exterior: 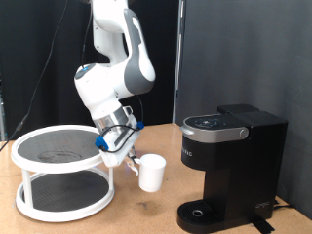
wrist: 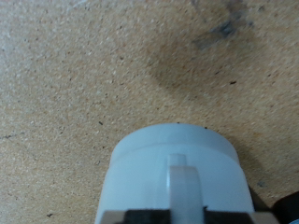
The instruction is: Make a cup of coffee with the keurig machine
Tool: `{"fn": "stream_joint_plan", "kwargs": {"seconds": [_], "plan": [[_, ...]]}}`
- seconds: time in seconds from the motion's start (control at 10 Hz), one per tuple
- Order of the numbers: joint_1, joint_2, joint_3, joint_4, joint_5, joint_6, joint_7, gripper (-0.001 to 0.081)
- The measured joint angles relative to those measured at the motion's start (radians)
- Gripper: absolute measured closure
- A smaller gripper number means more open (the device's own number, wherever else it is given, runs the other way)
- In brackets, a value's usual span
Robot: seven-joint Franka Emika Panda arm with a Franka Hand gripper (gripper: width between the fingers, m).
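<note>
In the exterior view the end effector (exterior: 125, 156) is sitting just beside the cup (exterior: 151, 173), and its fingers are gripping the handle. In the wrist view the cup (wrist: 176, 177) is running off the picture's edge, blurred, with its handle only partly showing and its mouth facing away, so its inside is staying hidden. The keurig (exterior: 229, 166) is being cut by the exterior view's bottom edge, and its front lettering is too small to read.
</note>
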Motion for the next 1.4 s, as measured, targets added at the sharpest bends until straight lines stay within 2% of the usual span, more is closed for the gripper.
{"fn": "stream_joint_plan", "kwargs": {"seconds": [0.3,0.8,1.4], "plan": [[0.022,0.066,0.039,0.045,0.088,0.037,-0.037,0.0805],[0.059,0.136,0.124,0.094,0.211,0.097,-0.081,0.0805],[0.072,0.198,0.208,0.129,0.325,0.169,-0.142,0.0805]]}}
